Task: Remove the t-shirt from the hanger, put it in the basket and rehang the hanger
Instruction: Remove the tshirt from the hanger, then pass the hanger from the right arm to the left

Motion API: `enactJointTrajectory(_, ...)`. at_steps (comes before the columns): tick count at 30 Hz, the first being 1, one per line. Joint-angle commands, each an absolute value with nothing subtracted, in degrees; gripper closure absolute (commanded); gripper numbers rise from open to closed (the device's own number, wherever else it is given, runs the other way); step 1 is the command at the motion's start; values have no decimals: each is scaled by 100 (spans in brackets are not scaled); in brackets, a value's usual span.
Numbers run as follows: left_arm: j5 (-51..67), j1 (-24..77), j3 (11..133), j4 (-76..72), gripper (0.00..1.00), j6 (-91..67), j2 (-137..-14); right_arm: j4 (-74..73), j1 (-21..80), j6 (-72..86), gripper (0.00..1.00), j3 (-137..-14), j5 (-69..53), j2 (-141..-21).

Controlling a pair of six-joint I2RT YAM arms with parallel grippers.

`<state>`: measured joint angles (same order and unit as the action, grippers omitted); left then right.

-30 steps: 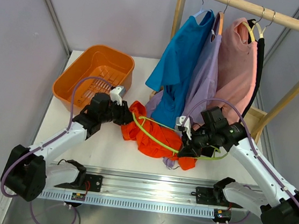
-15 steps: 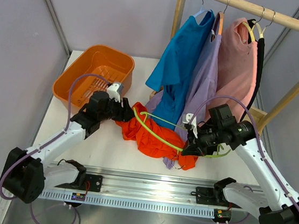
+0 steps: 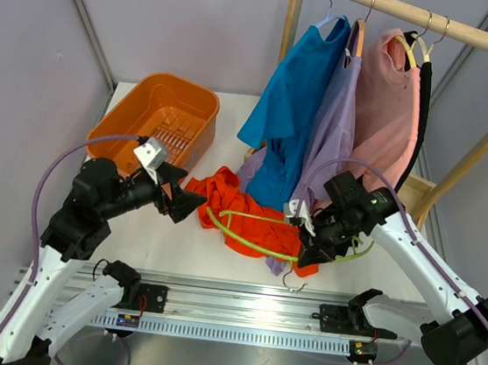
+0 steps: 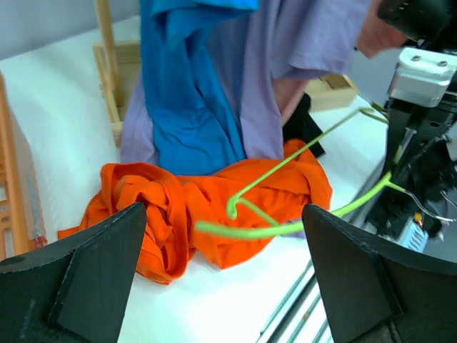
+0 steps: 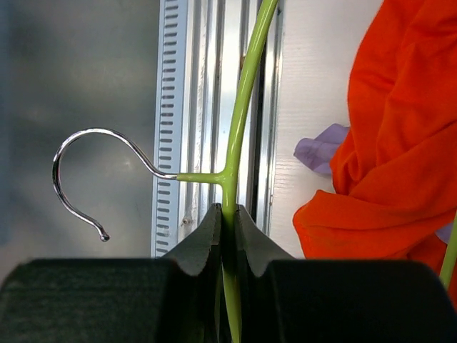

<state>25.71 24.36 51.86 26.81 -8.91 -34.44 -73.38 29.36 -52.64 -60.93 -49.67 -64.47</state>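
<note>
The orange t-shirt (image 3: 235,221) lies crumpled on the white table, also in the left wrist view (image 4: 164,207) and the right wrist view (image 5: 389,136). A lime-green hanger (image 3: 250,240) is held above it; whether it is still threaded through the cloth I cannot tell. My right gripper (image 3: 309,250) is shut on the hanger (image 5: 243,107) just below its metal hook (image 5: 86,161), over the table's front edge. My left gripper (image 3: 187,204) hovers wide open to the left of the shirt, touching nothing. In its own view, the left gripper (image 4: 225,243) frames shirt and hanger (image 4: 285,229).
An orange basket (image 3: 158,120) stands at the back left. A wooden rack (image 3: 290,29) at the back right carries blue (image 3: 292,109), purple (image 3: 331,131) and pink (image 3: 385,102) garments that hang down to the table behind the shirt. A metal rail (image 3: 240,292) runs along the front edge.
My left gripper opened, let go of the orange shirt and drew back to the left. The shirt settled onto the table. My right gripper kept hold of the hanger and shifted slightly.
</note>
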Motion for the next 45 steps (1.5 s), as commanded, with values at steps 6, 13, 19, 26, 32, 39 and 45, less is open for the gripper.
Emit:
enactJointTrajectory(6,3481,3382,6002,3515,7,-44,-5315,-6996,4508,-5317,100,-6370,-4192,-6732)
enactJointTrajectory(13,3410,4394,6258,3534,8,281,-6705,-7163,4746,-5704,100,-6978,-3947,-7145)
enactJointTrajectory(19,3358,4658,6354,3296,10,246,-7311,-7163,5089,-5687,100,-7198,-3911,-7225)
enactJointTrajectory(26,3085,4825,6557,3454,25,474,-7839,-7172,5273,-5581,100,-7269,-3981,-7190)
enactJointTrajectory(32,3076,4878,6302,3331,44,475,-7735,-7163,5273,-5546,100,-7216,-4008,-7128)
enactJointTrajectory(39,3365,4887,5889,2945,96,107,-7524,-7242,5273,-5511,100,-7251,-4236,-7172)
enactJointTrajectory(45,3962,4878,5389,2497,100,-876,-7506,-7269,5273,-5370,97,-7392,-4561,-7225)
